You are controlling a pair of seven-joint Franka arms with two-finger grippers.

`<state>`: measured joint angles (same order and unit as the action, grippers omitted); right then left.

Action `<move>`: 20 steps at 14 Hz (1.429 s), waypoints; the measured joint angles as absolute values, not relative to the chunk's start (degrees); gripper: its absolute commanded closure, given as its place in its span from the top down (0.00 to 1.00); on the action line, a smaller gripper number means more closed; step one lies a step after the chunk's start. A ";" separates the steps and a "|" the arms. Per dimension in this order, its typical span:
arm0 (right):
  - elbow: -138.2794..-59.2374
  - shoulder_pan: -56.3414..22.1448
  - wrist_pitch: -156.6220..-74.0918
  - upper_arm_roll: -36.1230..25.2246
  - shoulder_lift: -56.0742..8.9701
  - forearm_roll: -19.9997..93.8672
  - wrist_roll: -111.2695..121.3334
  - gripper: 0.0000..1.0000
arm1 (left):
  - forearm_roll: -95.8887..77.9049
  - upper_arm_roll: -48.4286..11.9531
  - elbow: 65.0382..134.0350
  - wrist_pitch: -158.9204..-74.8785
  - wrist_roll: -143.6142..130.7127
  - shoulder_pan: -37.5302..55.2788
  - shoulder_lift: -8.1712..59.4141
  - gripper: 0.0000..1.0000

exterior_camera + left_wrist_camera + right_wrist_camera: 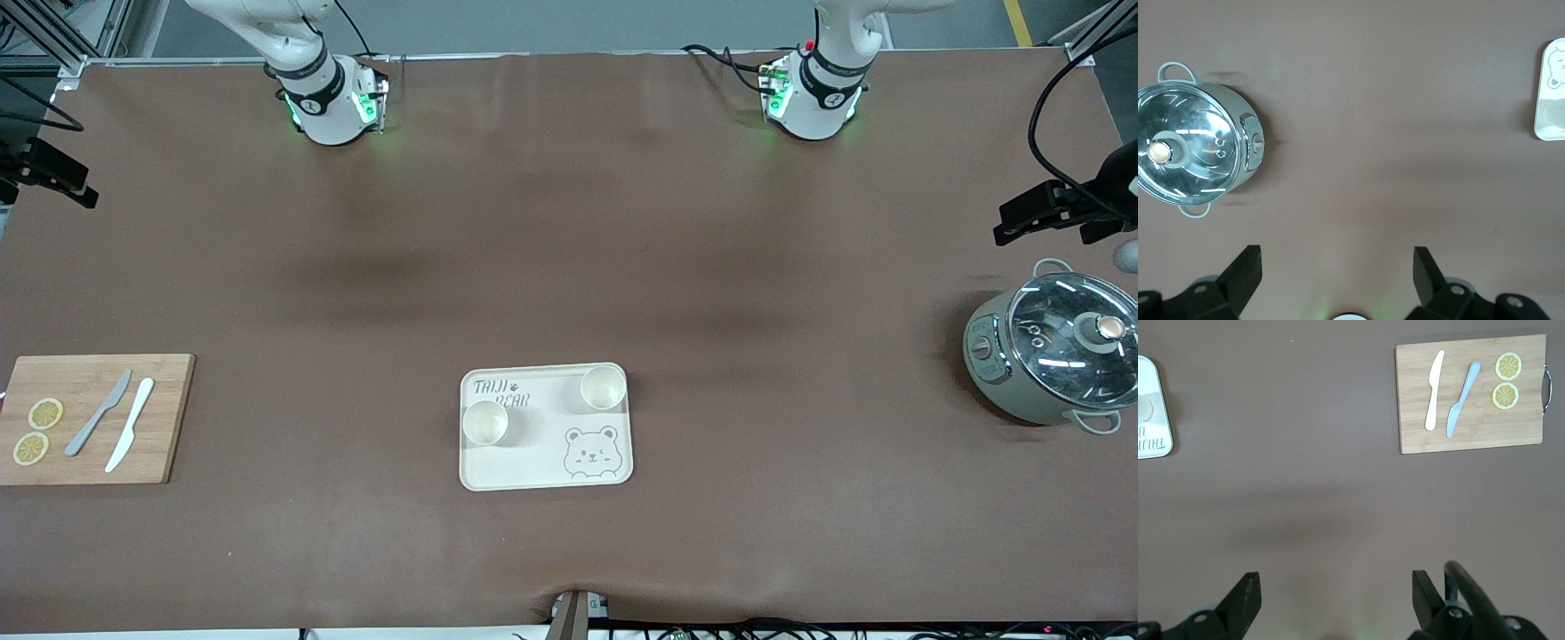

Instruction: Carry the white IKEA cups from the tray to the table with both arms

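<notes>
Two white IKEA cups stand upright on a cream bear-printed tray (533,462) in the middle of the table, toward the front camera. One cup (484,422) is at the right arm's end of the tray, the other cup (604,388) at the corner toward the left arm. Both grippers are at the side edges of the front view; the arm bases show (324,98) (813,93) too. My left gripper (1337,257) is open and empty, high over bare table. My right gripper (1337,579) is open and empty, high over bare table. A tray edge shows in each wrist view (1553,87) (1151,407).
A grey-green pot with a glass lid (1053,360) (1195,152) stands at the left arm's end. A wooden cutting board (169,418) (1418,433) with two knives and two lemon slices lies at the right arm's end. My black grippers hang over both table ends.
</notes>
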<state>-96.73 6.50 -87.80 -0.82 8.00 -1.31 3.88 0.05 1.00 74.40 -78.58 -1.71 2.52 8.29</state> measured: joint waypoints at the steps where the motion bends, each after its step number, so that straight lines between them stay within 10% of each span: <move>1: -96.73 6.50 -87.78 -0.82 7.99 -1.31 3.89 1.00 | 0.05 1.00 74.40 -78.58 -1.71 2.52 8.29 1.00; 20: -90.26 -5.28 -93.96 0.23 -0.01 3.23 -8.91 1.00 | -2.03 -1.13 75.61 -84.47 -1.42 5.17 15.93 1.00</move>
<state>-90.26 -5.28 -93.96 0.23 -0.01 3.23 -8.91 -2.03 -1.13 75.61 -84.47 -1.42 5.17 15.93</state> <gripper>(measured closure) 0.000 0.000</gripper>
